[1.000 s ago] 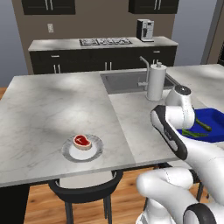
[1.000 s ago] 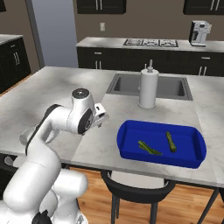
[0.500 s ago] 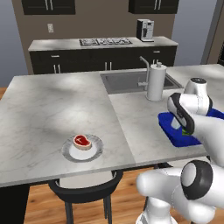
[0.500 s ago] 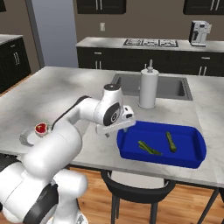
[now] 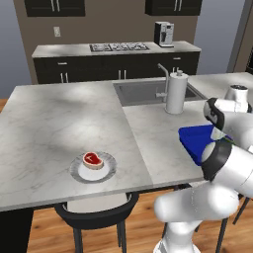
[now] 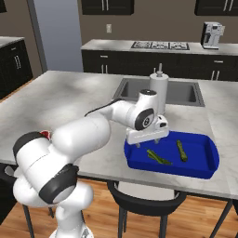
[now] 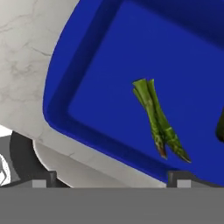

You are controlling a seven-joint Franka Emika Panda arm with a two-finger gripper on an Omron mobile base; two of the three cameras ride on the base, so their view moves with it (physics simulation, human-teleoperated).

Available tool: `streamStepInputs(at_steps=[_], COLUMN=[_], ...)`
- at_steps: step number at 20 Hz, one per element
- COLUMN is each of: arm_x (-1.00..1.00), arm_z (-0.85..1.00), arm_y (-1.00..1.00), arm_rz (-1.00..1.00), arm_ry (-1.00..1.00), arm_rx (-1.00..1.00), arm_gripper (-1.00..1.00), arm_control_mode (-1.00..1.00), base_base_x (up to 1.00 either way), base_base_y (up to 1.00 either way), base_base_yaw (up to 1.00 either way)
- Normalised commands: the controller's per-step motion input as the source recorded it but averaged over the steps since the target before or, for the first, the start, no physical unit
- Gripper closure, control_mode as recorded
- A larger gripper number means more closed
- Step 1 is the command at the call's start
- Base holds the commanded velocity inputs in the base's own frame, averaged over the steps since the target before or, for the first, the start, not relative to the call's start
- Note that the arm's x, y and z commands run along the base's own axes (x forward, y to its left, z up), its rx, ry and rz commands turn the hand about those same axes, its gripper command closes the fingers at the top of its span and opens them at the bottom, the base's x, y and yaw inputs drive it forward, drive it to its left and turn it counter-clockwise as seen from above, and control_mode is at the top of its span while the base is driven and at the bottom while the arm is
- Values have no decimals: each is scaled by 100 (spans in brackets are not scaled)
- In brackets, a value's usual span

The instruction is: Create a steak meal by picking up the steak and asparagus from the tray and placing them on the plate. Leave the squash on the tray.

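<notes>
The end effector [image 6: 145, 142], seemingly parted and empty though only its tips are seen, is held over the tray's [image 6: 204, 170] near-left corner, with the asparagus [image 7: 158, 120] lying ahead and rightward, its long axis diagonal.

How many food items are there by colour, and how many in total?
Red: 1, the steak on the plate
Green: 2, the asparagus and the squash in the tray
Total: 3

The squash [image 7: 220, 127] is chopped off by the picture edge, off to the side of the end effector [image 7: 111, 177], whose fingertips barely peek in.
</notes>
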Motion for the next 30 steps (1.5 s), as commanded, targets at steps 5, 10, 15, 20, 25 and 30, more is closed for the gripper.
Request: streamStepInputs(at_steps=[5,10,15,20,25,30], arm_x=[30,34,22,29,30,28], arm_z=[-38,-36,-42,-31,-29,-27], arm_y=[-18,0,0,-11,-21,-21], arm_rz=[0,0,0,0,1,2], arm_ry=[0,1,0,0,0,0], arm_rx=[0,0,0,0,3,4], arm_gripper=[-100,-100,-100,-100,-100,-100], arm_control_mode=[-100,-100,-100,-100,-100,-100], base_base_x=[0,0,0,0,0,0], base_base_y=[0,0,0,0,0,0], base_base_yaw=[0,0,0,0,0,0])
